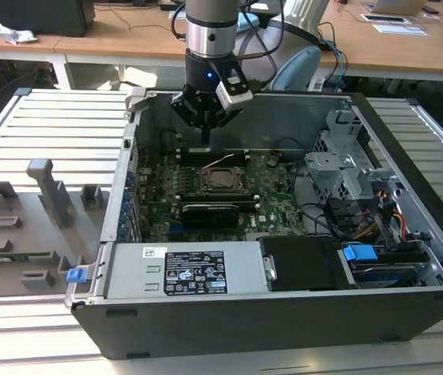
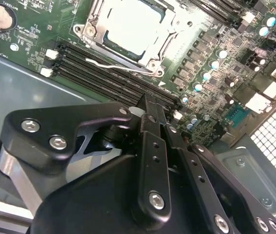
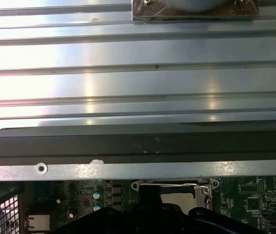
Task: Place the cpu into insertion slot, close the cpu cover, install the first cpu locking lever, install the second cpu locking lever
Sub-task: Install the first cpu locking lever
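The cpu (image 2: pixel 128 24) shows its silver top in the insertion slot (image 1: pixel 223 180) on the green board. The cpu cover (image 2: pixel 169 36) lies flat around it as a silvery frame. A thin metal locking lever (image 2: pixel 113 64) runs along the slot's side nearest the memory slots; the same lever (image 3: pixel 172 184) appears in the first wrist view. My gripper (image 1: pixel 205 142) hangs just above the board, over the memory slots behind the slot. Its fingers (image 2: pixel 152 117) are shut with nothing between them.
Long black memory slots (image 2: pixel 99 73) run beside the socket. A black card (image 1: pixel 209 212) sits in front of it. The case's rear wall (image 1: pixel 284 117), the drive cage (image 1: pixel 342 168) and the power supply (image 1: pixel 182 269) hem in the board. A grey fixture plate (image 1: pixel 26 226) lies outside.
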Motion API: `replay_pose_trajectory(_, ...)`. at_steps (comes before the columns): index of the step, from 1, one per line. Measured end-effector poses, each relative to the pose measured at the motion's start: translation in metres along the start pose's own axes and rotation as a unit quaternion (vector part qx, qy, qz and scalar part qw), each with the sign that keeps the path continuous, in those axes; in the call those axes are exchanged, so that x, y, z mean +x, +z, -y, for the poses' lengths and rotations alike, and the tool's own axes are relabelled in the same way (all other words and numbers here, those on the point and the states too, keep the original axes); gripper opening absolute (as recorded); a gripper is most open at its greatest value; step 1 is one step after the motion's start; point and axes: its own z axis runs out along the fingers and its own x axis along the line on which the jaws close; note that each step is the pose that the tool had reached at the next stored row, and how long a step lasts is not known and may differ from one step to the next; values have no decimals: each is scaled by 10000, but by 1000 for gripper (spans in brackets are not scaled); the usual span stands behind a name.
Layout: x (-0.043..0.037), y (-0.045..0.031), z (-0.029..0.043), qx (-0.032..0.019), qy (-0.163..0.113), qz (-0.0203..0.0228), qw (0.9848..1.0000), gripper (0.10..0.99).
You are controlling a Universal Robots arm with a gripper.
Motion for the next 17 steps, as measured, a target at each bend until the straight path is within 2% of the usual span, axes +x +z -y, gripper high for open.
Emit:
replay_pose_trajectory(5, -2, 7, -1, 0, -1, 1, 10000, 106)
replay_pose_trajectory(9, -2, 54, 0, 1, -1, 0, 10000, 106)
replay_pose_trajectory(17, -2, 100, 0, 1, -1, 0, 10000, 106)
